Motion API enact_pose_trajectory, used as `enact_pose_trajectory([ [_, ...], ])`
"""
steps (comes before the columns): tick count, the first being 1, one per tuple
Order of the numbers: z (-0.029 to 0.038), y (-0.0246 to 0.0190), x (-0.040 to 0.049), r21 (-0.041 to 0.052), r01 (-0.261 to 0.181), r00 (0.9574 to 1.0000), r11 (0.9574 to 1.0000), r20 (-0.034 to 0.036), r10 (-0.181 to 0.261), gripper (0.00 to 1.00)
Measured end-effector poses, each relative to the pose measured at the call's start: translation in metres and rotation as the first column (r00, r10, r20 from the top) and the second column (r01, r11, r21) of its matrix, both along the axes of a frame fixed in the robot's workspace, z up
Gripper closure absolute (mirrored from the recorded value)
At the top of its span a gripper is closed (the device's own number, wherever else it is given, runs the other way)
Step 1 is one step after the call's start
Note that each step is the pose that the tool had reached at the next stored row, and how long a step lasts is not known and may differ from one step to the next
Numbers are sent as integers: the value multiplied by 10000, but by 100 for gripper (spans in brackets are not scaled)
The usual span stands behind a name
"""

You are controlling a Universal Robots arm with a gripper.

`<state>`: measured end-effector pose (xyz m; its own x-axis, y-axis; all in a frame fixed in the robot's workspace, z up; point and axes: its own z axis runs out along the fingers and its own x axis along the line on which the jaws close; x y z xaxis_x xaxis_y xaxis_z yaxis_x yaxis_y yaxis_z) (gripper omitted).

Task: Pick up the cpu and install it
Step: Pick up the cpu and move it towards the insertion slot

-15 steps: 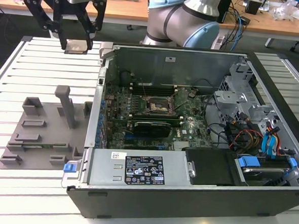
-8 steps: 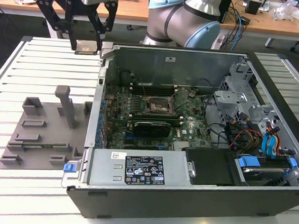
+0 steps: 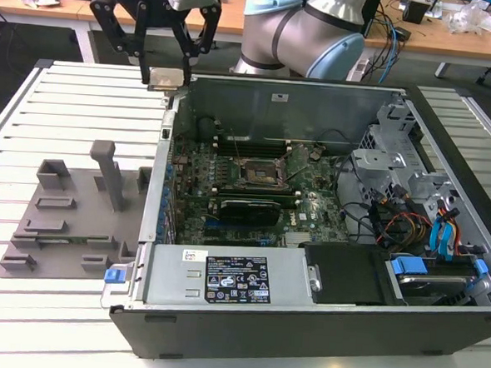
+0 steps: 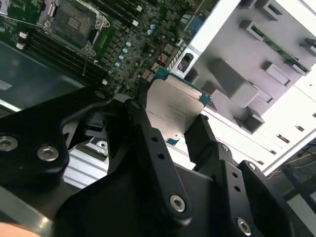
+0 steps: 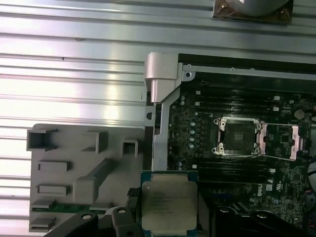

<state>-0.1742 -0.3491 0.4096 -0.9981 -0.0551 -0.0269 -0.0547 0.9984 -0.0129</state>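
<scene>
The cpu (image 3: 167, 79) is a flat square chip with a silvery top. It hangs in the air over the back corner of the open computer case, on the exterior view's left. My gripper (image 3: 166, 76) is shut on it, one black finger on each side edge. In both wrist views the cpu (image 4: 175, 111) (image 5: 169, 205) sits level between the fingers (image 4: 143, 123). The open cpu socket (image 3: 257, 172) (image 5: 238, 136) (image 4: 74, 22) lies lower down on the motherboard, inside the case and apart from the chip. Its retaining frame is swung open.
A grey plastic fixture tray (image 3: 68, 215) (image 5: 74, 173) lies on the slatted white table beside the case's side wall (image 3: 158, 187). A graphics card (image 3: 248, 209), cables and drive bays (image 3: 412, 194) fill the case. The arm's base (image 3: 304, 37) stands behind.
</scene>
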Motion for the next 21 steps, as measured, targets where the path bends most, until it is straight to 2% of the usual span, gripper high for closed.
enact_pose_trajectory([
  [3,0,1,111,-1,-1,10000,10000,-1,1,45],
  [6,0,1,259,-1,-1,10000,10000,-1,1,45],
  [14,0,1,494,0,0,10000,10000,0,0,45],
  [16,0,1,529,-1,0,10000,10000,0,0,45],
  [21,0,1,719,0,0,10000,10000,0,0,45],
])
